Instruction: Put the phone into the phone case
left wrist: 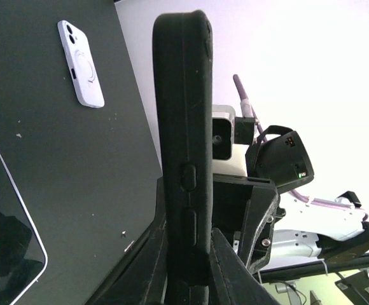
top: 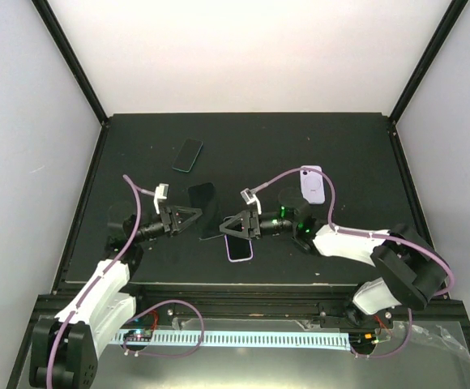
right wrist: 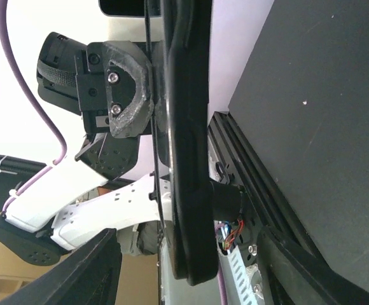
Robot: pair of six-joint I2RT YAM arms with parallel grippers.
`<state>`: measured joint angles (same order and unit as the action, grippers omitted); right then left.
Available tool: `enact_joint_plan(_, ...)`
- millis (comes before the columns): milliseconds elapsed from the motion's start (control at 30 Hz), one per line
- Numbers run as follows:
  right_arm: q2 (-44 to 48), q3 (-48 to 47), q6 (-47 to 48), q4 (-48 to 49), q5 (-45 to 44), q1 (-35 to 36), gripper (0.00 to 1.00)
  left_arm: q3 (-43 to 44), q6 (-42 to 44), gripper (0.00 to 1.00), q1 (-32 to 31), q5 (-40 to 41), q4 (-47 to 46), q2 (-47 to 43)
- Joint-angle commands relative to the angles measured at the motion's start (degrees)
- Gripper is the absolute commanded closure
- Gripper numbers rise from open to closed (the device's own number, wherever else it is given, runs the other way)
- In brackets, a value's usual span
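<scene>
A black phone case (top: 203, 207) is held flat above the table, and my left gripper (top: 191, 218) is shut on its left end. The left wrist view shows that case (left wrist: 183, 127) edge-on, side buttons facing the camera, pinched between my left gripper's (left wrist: 188, 244) fingers. My right gripper (top: 229, 224) is open at the case's other end. In the right wrist view the case (right wrist: 187, 127) hangs between the spread fingers (right wrist: 92, 270) without touching them. A phone (top: 239, 249) with a pale rim lies screen-up on the table just under the right gripper, and it also appears in the left wrist view (left wrist: 6, 222).
A lilac-white case (top: 312, 184) lies back-up at the right rear, seen too in the left wrist view (left wrist: 81, 63). A second dark phone (top: 188, 155) lies at the rear left. The black table (top: 340, 146) ends in a raised frame (top: 219, 285) at the near edge.
</scene>
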<state>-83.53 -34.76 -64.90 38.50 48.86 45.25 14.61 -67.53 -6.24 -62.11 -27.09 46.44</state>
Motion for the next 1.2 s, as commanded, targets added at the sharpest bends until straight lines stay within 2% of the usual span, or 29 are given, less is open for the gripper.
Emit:
enact_joint_plan(0,0.85,-0.10,-0.54,0.85,1.56,0.81,0.41,2.57,-0.78,0.98,-0.69,0.25,-6.02,0.32)
enact_joint_plan(200,-0.86,0.18,-5.23,6.78,2.82,1.00,0.47,2.74,-0.56,0.98,-1.60,1.09,-6.28,0.56)
enact_joint_plan(300,-1.29,0.84,-7.88,9.94,2.96,1.06,0.60,3.72,1.68,0.99,-1.67,0.96,-3.99,0.68)
enact_joint_plan(467,-0.32,3.03,-12.80,12.42,1.31,0.93,0.95,9.81,20.43,0.98,-1.71,3.79,18.15,0.58)
enact_joint_plan(500,-0.06,3.67,-13.67,12.73,0.75,1.02,0.98,10.62,23.28,0.98,-1.68,4.49,21.10,0.59)
enact_joint_plan(600,0.52,5.36,-15.73,12.72,-1.50,0.96,0.99,12.75,30.31,0.98,-1.78,5.84,27.81,0.91)
enact_joint_plan(733,0.56,5.84,-15.58,12.25,-2.71,0.95,0.99,13.26,31.21,0.98,-1.81,2.70,28.32,2.40)
enact_joint_plan(867,1.99,4.35,-8.71,8.03,-2.91,0.85,0.82,10.80,24.63,0.98,-1.78,-3.76,20.23,2.43)
enact_joint_plan(967,5.20,2.26,0.99,-3.24,-5.81,0.44,0.62,10.59,23.82,0.99,-1.84,-6.30,20.04,1.24)
enact_joint_plan(1033,7.08,0.86,5.81,-8.85,-7.64,0.20,0.52,10.46,23.21,0.99,-1.97,-7.54,19.94,0.43)
enact_joint_plan(1167,9.83,-1.35,10.23,-13.85,-8.58,-0.63,0.35,9.97,22.08,0.98,-2.79,-9.57,19.10,-1.73)
